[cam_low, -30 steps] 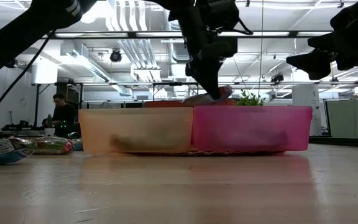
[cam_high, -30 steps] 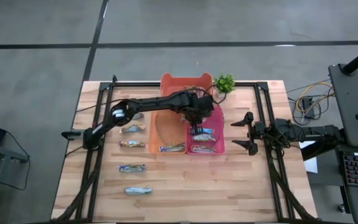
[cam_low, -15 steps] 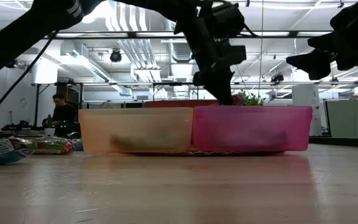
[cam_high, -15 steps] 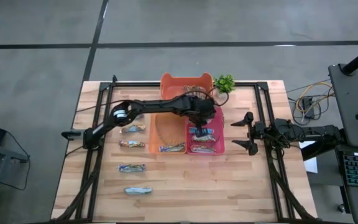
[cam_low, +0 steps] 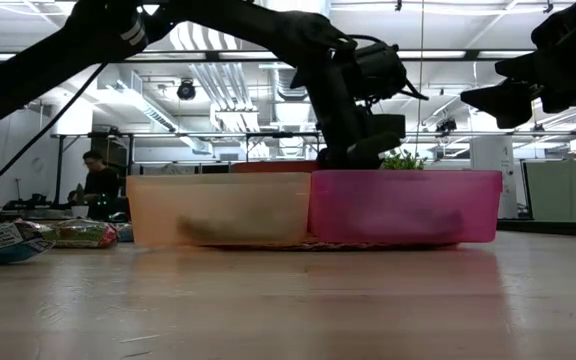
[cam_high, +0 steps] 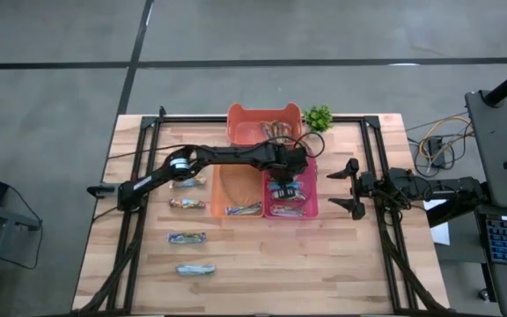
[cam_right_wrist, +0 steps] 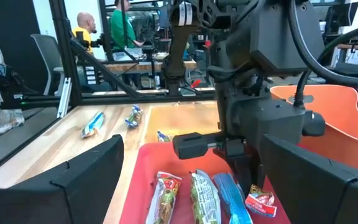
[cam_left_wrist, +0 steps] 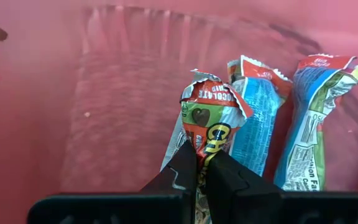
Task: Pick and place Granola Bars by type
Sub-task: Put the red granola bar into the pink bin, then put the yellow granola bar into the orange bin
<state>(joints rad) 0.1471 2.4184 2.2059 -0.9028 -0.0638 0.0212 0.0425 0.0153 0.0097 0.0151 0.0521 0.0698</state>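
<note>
My left gripper (cam_left_wrist: 202, 163) reaches down into the pink bin (cam_high: 312, 195) and is shut on a granola bar (cam_left_wrist: 209, 115) in a red, white and green wrapper. Beside it, blue-wrapped bars (cam_left_wrist: 258, 118) (cam_left_wrist: 312, 112) lie on the bin's floor. More bars (cam_high: 187, 182) (cam_high: 187, 238) (cam_high: 195, 269) lie flat on the table's left part, and one (cam_high: 244, 210) lies in the tan bin (cam_high: 221, 189). At the table's right edge my right gripper (cam_high: 346, 187) waits open, holding nothing. My left gripper pinches the granola bar between its two fingers (cam_left_wrist: 182, 171), across the wrapper some way back from its crimped end (cam_left_wrist: 211, 93). The fingers slant down from above into the bin. That end sticks out past the fingertips, low over the bin's floor; whether it touches, I cannot tell.
An orange bin (cam_high: 240, 119) stands at the far edge with a small green plant (cam_high: 318, 116) to its right. The tan and pink bins stand side by side mid-table. Black frame rails (cam_high: 139, 176) run along the table's left and right sides. People sit in the room behind.
My left gripper has gone down with the bar, from above the pink bin's rim to inside the bin, staying shut. The bar, seen over the rim a second ago, is now below it in the low view.
</note>
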